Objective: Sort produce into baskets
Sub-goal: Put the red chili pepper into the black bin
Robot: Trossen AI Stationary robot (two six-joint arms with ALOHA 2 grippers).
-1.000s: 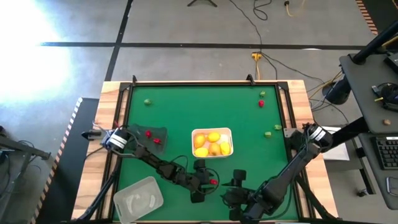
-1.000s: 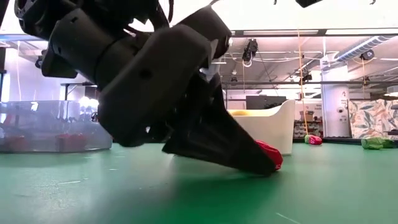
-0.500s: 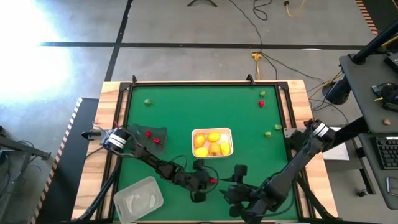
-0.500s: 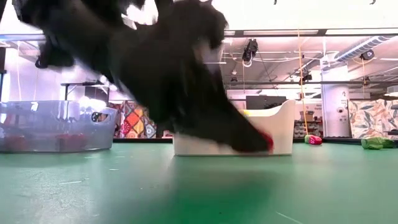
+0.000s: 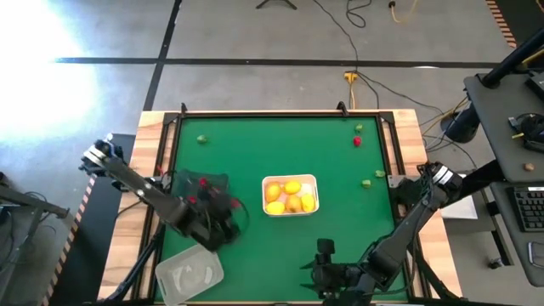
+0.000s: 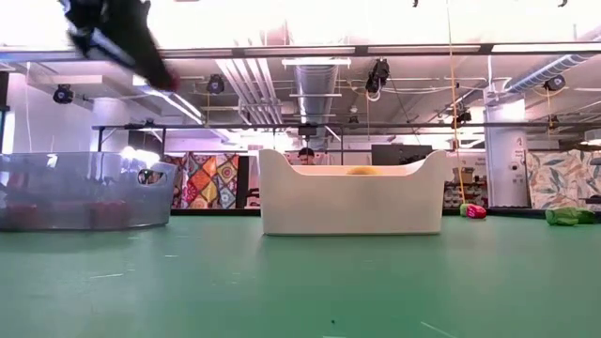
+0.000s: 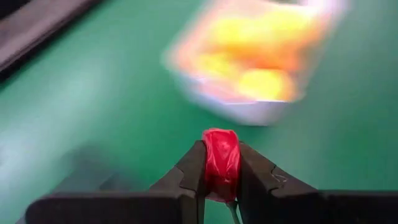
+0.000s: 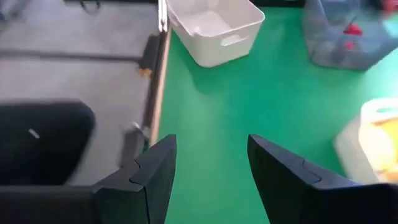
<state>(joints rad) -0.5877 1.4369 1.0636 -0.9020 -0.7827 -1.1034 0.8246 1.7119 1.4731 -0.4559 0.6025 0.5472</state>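
My left gripper [image 7: 221, 163] is shut on a small red piece [image 7: 221, 155] of produce and hangs high above the table beside the dark see-through basket [image 5: 200, 191], which holds red pieces. The white basket [image 5: 291, 195] at the table's middle holds several yellow-orange rounds. A pale clear basket [image 5: 189, 272] stands at the near left. My right gripper [image 8: 211, 168] stands open over the near edge [image 5: 321, 255], with nothing between its fingers. Loose green pieces [image 5: 201, 138] [image 5: 365, 181] and a red piece [image 5: 358, 141] lie on the mat. My left gripper pinches the red piece's two sides [image 7: 211, 165] between its two fingers [image 7: 189, 171]. The piece stands out past the fingertips. It is lifted clear of the green mat.
The wooden frame [image 5: 408, 127] borders the green mat. Open mat lies between the white basket and the far edge. In the low view the dark basket [image 6: 84, 192] and the white basket [image 6: 352, 192] stand side by side, with a red piece [image 6: 474, 211] and a green piece [image 6: 568, 216] at the far right.
My left gripper has risen from the mat near the front middle with the red piece and swung toward the table's left, to the dark basket. The red piece has gone from lying on the mat to lifted clear.
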